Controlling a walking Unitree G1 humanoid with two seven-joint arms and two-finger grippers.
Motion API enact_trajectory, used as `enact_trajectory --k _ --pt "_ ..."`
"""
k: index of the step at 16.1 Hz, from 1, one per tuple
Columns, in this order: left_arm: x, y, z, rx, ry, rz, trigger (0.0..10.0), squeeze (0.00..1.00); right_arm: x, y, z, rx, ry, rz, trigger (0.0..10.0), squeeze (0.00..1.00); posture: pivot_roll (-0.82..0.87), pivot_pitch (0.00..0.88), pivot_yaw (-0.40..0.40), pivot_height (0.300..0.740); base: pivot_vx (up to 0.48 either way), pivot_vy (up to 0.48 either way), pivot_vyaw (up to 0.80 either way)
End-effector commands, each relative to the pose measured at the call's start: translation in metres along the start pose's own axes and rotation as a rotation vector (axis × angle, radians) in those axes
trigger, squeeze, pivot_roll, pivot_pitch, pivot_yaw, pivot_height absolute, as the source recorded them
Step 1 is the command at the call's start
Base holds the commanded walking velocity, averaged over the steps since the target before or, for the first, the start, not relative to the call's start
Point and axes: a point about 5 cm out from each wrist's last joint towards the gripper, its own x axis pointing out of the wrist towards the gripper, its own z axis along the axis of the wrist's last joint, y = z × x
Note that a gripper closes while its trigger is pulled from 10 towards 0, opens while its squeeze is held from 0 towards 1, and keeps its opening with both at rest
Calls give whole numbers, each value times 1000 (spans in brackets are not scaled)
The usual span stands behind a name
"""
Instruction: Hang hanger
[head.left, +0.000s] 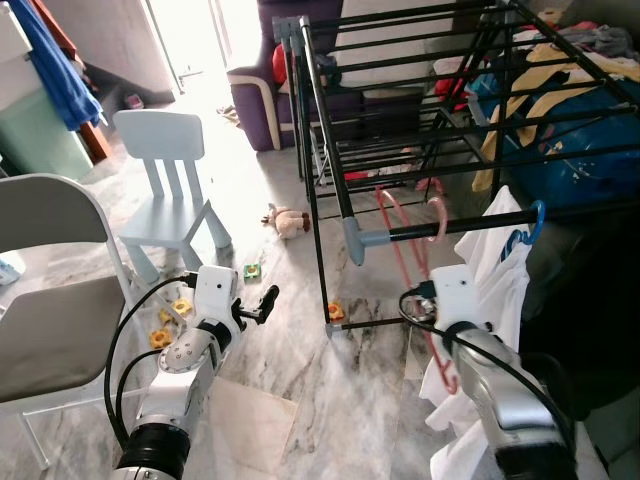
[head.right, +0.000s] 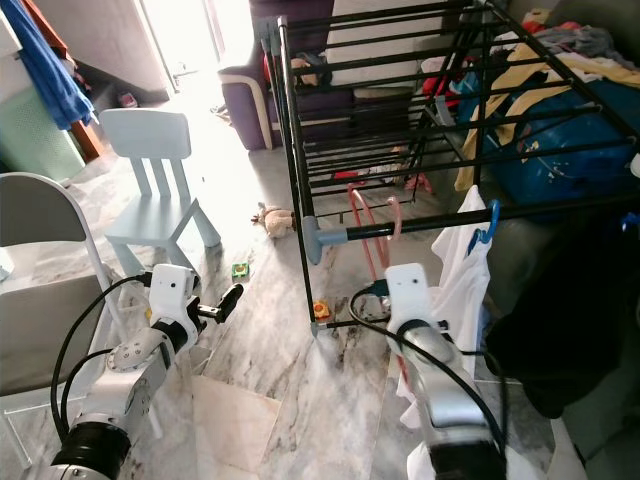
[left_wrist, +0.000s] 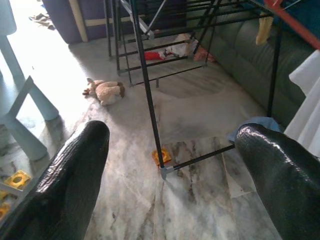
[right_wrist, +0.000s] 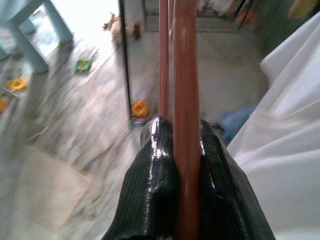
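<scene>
Gripping pink hanger (right_wrist: 186, 100): R gripper (right_wrist: 186, 150), under drying rack (head.left: 330, 130) rail.

Lighting: strong daylight from the doorway (head.left: 190, 40) behind the blue chair (head.left: 165, 190), overexposed, glare across the marble floor (head.left: 270, 370) near it. Sofa (head.left: 260, 100) side dimmer. Right wrist view motion-blurred; eye views sharp.

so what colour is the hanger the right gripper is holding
Pink hanger, clearest in the right wrist view.
</scene>
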Motion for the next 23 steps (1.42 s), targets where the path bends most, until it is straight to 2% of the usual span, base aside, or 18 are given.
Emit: enact_trajectory --k 1,5,8,9,10,11,13,14,17,20,23 --pt "-1 4 1 7 1 15 10000 0 6 8 6 31 26 44 10000 0 -128 0 88 740 0 0 0" --pt "-3 6 0 9 6 19 10000 0 7 23 -21 53 159 168 10000 0 -126 0 84 740 0 0 0" --pt "-2 5 0 11 7 23 10000 0 1 21 -34 37 197 174 10000 0 -131 0 87 740 0 0 0" --pt "-1 4 -1 11 7 20 10000 0 0 17 -37 37 202 153 10000 357 -135 0 89 740 0 0 0" --pt "-1 2 -1 11 6 17 10000 0 -2 12 -38 31 187 116 10000 1000 -135 0 89 740 0 0 0" --pt "-1 1 -1 11 6 11 10000 0 -2 6 -33 -10 137 74 10000 1000 -137 0 90 740 0 0 0" --pt "-2 0 -2 9 5 9 10000 0 -4 2 -26 -35 72 44 10000 1000 -139 0 92 740 0 0 0" --pt "-6 1 -4 6 4 17 10000 0 -7 1 -16 -61 -9 20 10000 1000 -138 0 92 740 0 0 0" --pt "-17 4 -6 8 -10 55 10000 0 -16 -3 -2 -149 -148 -58 10000 1000 -130 0 87 740 0 0 0" --pt "-26 3 -4 5 -40 84 10000 0 -23 -5 5 -163 -230 -88 10000 1000 -122 0 82 740 0 0 0" --pt "-28 0 -6 8 -33 98 10000 0 -25 -5 10 -168 -271 -110 10000 1000 -120 0 79 740 0 0 0"
